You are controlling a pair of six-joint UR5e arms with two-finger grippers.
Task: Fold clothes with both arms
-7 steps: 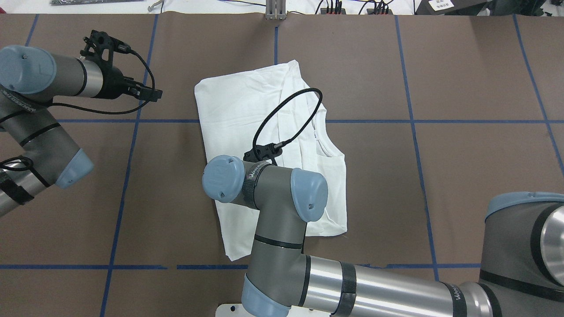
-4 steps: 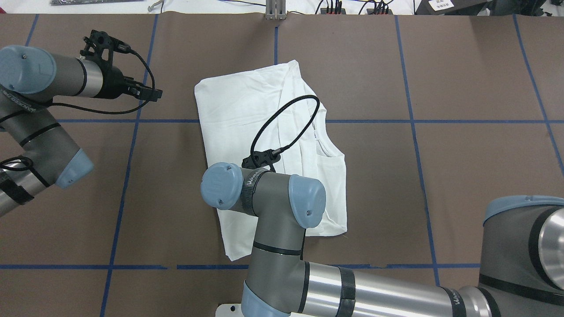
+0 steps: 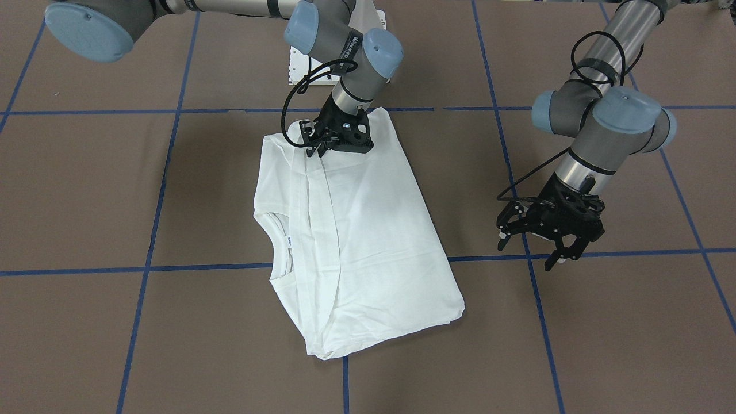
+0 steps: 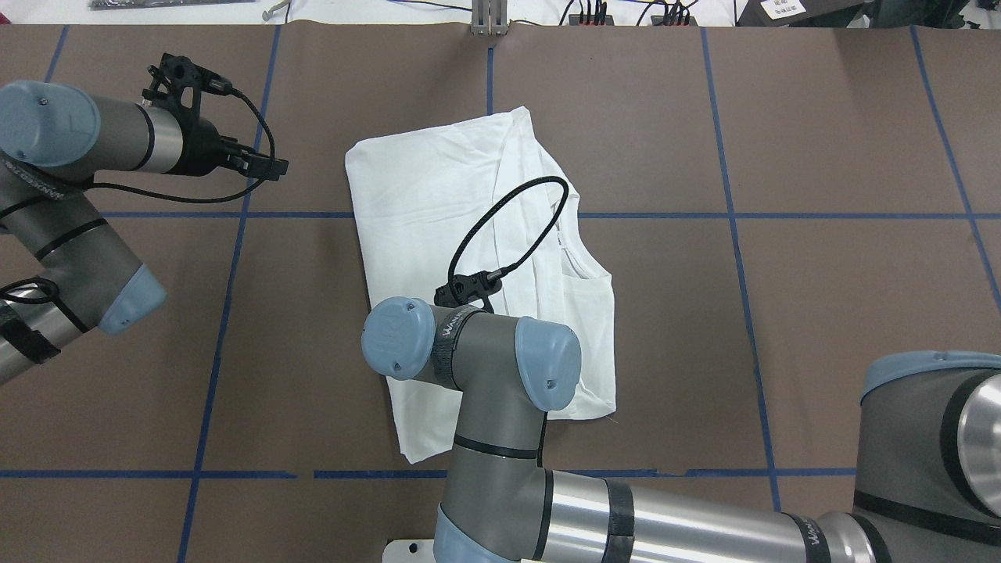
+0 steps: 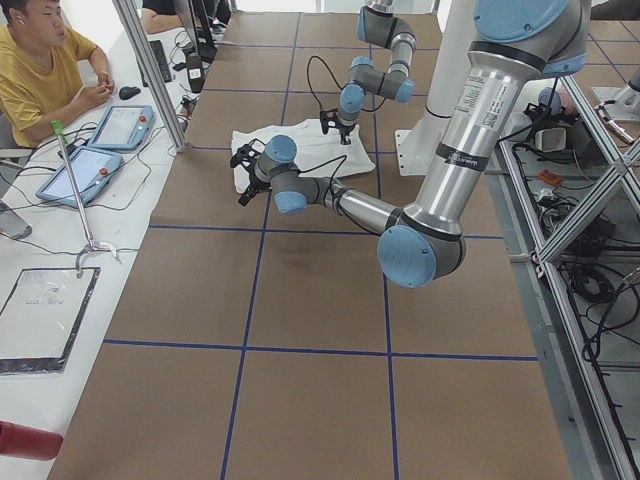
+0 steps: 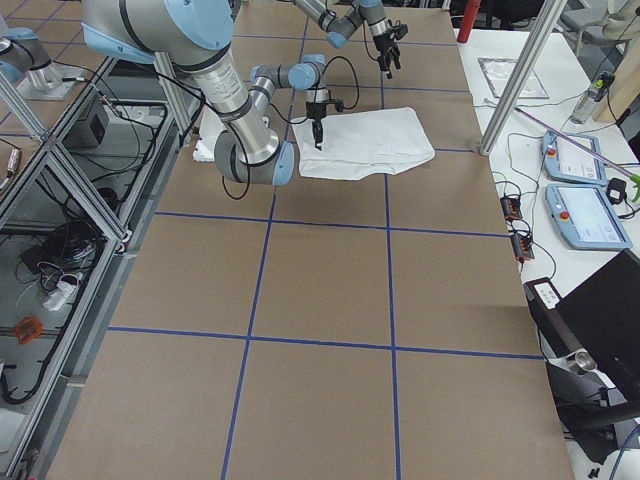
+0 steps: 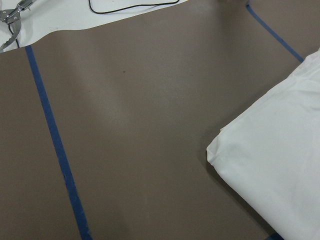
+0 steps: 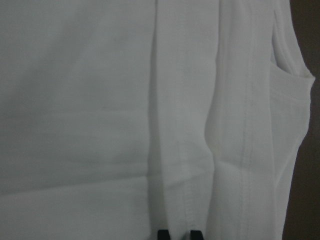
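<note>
The right gripper (image 3: 318,150) is closing on a fold of the white T-shirt (image 3: 368,230) at upper centre. The left gripper (image 3: 532,244) hangs spread at right.

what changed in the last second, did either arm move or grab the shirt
The right arm slid slightly back toward the robot over the T-shirt, its cable loop following. No grasp or release shows. The T-shirt and the left arm stayed put.
</note>
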